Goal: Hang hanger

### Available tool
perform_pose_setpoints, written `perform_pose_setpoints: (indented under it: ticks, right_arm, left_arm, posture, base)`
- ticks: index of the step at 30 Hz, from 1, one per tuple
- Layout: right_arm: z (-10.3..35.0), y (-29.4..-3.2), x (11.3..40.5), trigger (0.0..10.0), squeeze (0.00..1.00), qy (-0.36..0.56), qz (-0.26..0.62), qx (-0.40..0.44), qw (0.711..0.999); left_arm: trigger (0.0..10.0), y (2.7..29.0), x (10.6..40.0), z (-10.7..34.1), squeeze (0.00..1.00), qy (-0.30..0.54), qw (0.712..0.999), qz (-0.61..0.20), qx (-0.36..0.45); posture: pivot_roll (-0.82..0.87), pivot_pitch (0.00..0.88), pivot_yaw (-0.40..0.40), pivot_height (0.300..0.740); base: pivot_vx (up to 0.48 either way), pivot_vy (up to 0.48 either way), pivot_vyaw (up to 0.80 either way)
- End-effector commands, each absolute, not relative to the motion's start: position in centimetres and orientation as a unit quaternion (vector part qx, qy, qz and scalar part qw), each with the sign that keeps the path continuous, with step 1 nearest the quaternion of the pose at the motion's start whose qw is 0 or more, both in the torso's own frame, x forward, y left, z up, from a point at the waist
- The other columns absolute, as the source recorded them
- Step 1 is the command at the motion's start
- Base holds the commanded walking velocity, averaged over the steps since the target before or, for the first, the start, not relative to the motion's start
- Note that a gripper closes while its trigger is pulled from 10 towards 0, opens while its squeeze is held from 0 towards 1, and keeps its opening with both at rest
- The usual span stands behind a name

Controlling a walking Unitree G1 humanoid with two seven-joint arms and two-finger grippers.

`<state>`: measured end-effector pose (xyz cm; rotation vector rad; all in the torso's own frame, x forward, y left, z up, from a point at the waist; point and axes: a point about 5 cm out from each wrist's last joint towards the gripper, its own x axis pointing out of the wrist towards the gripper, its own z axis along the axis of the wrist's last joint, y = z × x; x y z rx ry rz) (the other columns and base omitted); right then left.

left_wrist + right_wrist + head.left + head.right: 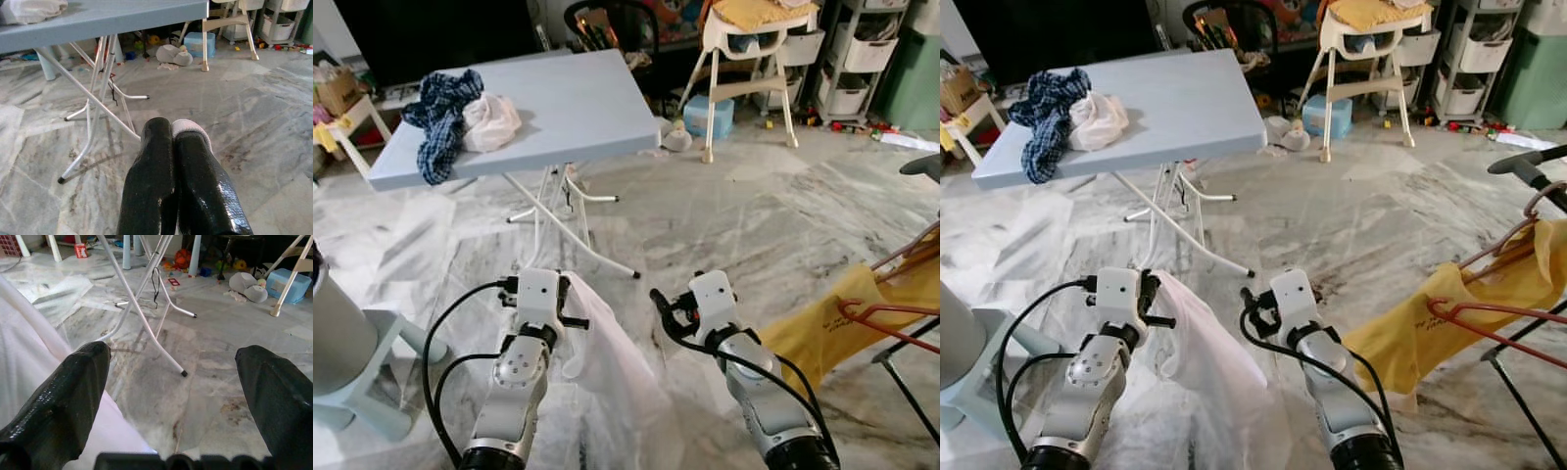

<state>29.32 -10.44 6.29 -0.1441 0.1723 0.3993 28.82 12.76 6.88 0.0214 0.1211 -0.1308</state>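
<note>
Wrist views: left pincer (172,134) pinches thin white cloth garment (612,377); right pincer (178,382) gapes wide, empty. Risk: cloth slips from that narrow grip before reaching the red wire hanger (891,318).

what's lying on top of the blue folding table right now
On the blue folding table, near one end, lie a dark blue checked garment and a pale bundle touching it. Whatever lies beneath them is covered.

Table (578,103): pale blue folding table at 11 o'clock.
Clothes: checked shirt (440,113) touching a white bundle (491,122) on the table's left end.
High chair (749,59): cream, at 1 o'clock.
Box (710,116): blue, beside the chair.
Floor (734,225): grey-veined marble.
</note>
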Motion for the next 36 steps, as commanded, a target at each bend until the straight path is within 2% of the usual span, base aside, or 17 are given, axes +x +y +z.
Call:
perform_pose_setpoints:
  ticks: [1,13,36]
  right_arm:
    - [6.63,-9.68,29.45,10.0,0.00,0.080,0.203,-0.062,0.974]
    - [6.55,-9.82,29.55,10.0,0.00,0.082,0.197,-0.062,0.975]
    - [6.56,-10.52,29.76,10.0,0.00,0.082,0.188,-0.072,0.976]
  left_arm:
    - [10.0,13.66,29.16,7.72,0.00,0.046,0.997,-0.060,0.021]
    - [10.0,13.66,29.23,7.79,0.00,0.047,0.997,-0.061,0.027]
    - [10.0,13.01,29.30,7.88,0.00,0.045,0.996,-0.071,0.024]
  posture:
    - [-0.06,0.000,0.053,0.740]
    - [-0.05,0.000,0.061,0.740]
    - [-0.06,0.000,0.068,0.740]
  base:
    - [0.000,0.480,0.00]
    - [0.000,0.461,0.00]
    - [0.000,0.000,0.00]
